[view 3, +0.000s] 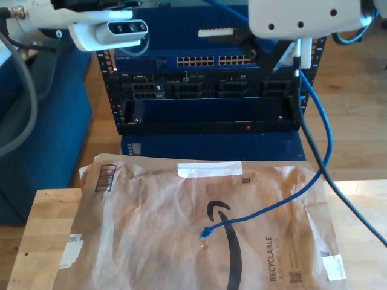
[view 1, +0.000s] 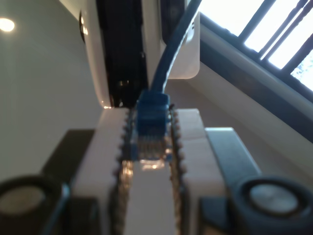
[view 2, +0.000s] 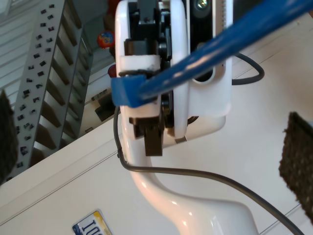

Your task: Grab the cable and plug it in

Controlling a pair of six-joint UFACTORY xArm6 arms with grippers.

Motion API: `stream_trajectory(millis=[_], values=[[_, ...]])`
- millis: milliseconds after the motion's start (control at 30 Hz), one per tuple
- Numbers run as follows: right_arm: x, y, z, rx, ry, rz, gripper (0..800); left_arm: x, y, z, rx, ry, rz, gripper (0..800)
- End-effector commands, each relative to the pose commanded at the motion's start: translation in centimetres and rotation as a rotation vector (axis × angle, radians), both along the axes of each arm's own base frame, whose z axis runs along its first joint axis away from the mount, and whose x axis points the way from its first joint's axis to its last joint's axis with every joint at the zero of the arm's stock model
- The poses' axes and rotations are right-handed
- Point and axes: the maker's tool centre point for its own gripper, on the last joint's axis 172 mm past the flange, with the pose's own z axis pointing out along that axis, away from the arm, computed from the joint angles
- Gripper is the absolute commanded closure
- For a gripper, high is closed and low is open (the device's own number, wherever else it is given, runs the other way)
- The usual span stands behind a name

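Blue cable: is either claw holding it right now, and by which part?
My first claw grips the cable by its plug, clear tip toward the camera. My second claw is open and holds nothing.

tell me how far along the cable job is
Done: my first gripper is shut on one plug of the cable, lifted clear. In hand: carrying it, above the rack's port row. Left: seating that plug; the other plug lies loose on the paper mailer.
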Motion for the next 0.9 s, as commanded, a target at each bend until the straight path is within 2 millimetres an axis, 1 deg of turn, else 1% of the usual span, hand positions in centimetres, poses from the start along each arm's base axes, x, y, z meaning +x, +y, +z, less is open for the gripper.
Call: stream_trajectory(millis=[167, 267, 333, 367, 433, 500, 600, 633, 700, 800, 900], values=[[0.3, 0.7, -0.1, -0.001, 0.004, 0.008, 84, -0.5, 0.0, 0.2, 0.002, 0.004, -0.017, 792], [0.0, 1.6, -0.2, -0.002, 0.005, 0.026, 85, -0.5, -0.1, 0.2, 0.003, 0.005, -0.019, 792], [0.2, 2.1, -0.6, -0.006, 0.014, 0.033, 103, -0.5, -0.1, 0.2, 0.002, 0.006, -0.019, 792], [0.2, 2.1, -0.5, -0.005, 0.012, 0.033, 105, -0.5, -0.1, 0.1, 0.002, 0.009, -0.020, 791], [0.3, 2.3, -0.4, -0.002, 0.008, 0.032, 159, -0.6, -0.2, 0.1, 0.002, 0.009, -0.022, 791], [-0.2, 3.0, -0.4, -0.002, 0.008, 0.049, 163, -0.7, -0.4, 0.0, 0.002, 0.012, -0.029, 787], [0.1, 3.2, -0.8, -0.005, 0.015, 0.049, 186, -0.6, -0.4, -0.2, -0.002, 0.021, -0.028, 787], [0.1, 3.2, -0.6, -0.004, 0.012, 0.051, 201, -0.7, -0.4, -0.2, -0.002, 0.020, -0.031, 787], [0.2, 3.1, -0.3, 0.000, 0.007, 0.045, 203, -0.8, -0.3, -0.1, -0.001, 0.025, -0.036, 787], [0.5, 3.0, -0.1, 0.006, -0.005, 0.032, 249, -0.9, -0.3, -0.1, 0.002, 0.034, -0.042, 787], [0.6, 2.9, 0.0, 0.006, -0.006, 0.029, 253, -1.1, -0.3, -0.1, 0.003, 0.038, -0.053, 787]])
